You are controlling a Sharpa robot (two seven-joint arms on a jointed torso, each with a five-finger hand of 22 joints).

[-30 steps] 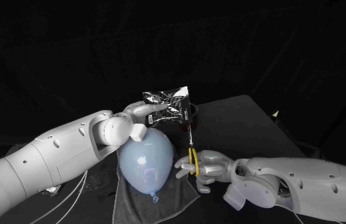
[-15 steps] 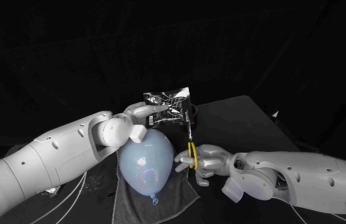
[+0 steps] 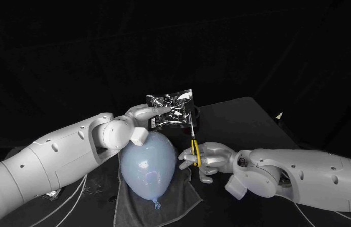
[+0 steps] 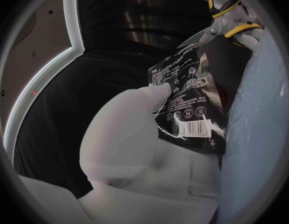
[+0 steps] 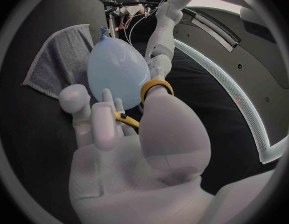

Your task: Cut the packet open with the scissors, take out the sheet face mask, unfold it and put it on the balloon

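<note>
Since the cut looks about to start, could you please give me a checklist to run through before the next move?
1. Grip of left hand on packet: ok.
2. Grip of right hand on scissors: ok.
3. Blade tips at the packet's edge: ok.
4. Packet edge between the blades: cannot tell.
5. Left hand's fingers away from the blades: ok.
6. Position of balloon, lying on grey cloth: ok.

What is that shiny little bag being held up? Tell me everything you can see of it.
The packet is a flat, crinkled, glossy pouch, black with silvery glints, white print and a barcode. The left robot hand pinches it upright in the air near the balloon; yellow-handled scissors reach its edge.
</note>
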